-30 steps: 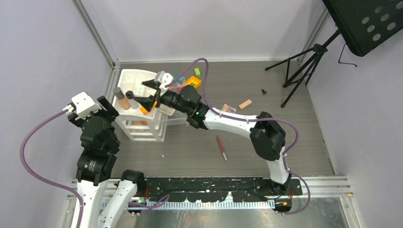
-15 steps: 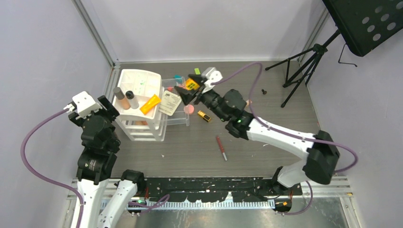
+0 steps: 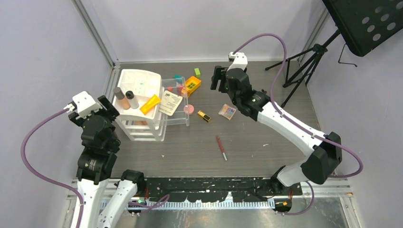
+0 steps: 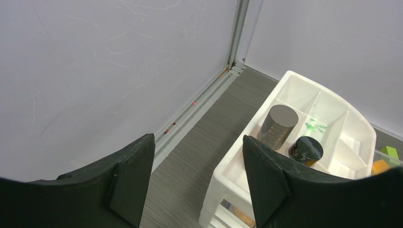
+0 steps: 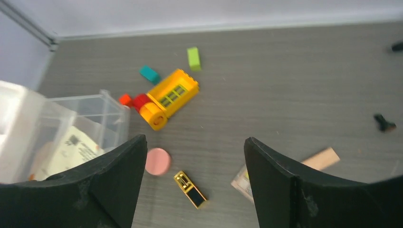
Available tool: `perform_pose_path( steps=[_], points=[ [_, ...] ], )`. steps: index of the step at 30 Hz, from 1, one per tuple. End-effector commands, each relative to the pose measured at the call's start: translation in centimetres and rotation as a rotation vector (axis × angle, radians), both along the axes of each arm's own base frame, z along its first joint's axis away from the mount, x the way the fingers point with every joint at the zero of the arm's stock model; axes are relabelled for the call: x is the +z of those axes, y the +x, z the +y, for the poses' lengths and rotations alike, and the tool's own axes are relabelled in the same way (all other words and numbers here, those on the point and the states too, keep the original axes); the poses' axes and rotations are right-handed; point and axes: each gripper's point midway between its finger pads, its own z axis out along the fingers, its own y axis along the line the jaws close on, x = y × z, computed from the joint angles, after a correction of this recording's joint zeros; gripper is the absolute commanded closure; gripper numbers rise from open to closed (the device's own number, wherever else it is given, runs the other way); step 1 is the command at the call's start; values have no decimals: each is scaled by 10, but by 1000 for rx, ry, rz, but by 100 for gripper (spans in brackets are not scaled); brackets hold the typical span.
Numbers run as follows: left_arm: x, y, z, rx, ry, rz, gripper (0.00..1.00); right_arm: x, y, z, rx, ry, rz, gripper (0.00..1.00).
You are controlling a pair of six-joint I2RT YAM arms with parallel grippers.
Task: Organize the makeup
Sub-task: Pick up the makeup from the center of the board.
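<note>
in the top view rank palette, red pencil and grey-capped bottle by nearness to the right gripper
1. palette, on the table close by the right gripper.
2. red pencil, mid-table, nearer the bases.
3. grey-capped bottle, in the white organizer, far left.

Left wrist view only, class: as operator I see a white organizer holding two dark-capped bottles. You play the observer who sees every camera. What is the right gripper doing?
Observer: The right gripper hangs open and empty above the table.
Operator: Which makeup lies loose below it?
Observer: A gold-black lipstick beside a round pink compact, not touching.
Operator: Anything nearer the arm bases?
Observer: A red pencil, lying alone.
</note>
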Motion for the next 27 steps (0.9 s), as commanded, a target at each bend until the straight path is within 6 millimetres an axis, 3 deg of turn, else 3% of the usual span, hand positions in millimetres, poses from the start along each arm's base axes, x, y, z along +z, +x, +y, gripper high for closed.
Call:
perform_pose_path(
  steps=[1, 6, 12, 27],
  points=[
    [11, 4, -1, -3, -11, -47, 30, -35, 3, -36, -147, -41, 233, 20],
    [10, 4, -1, -3, -10, -45, 30, -83, 13, -43, -165, -128, 433, 15],
    [10, 5, -2, -7, -10, -43, 30, -120, 20, -48, -231, -264, 596, 12],
    [11, 5, -4, -17, -12, -48, 30, -173, 40, -41, -354, -137, 659, 9]
  ],
)
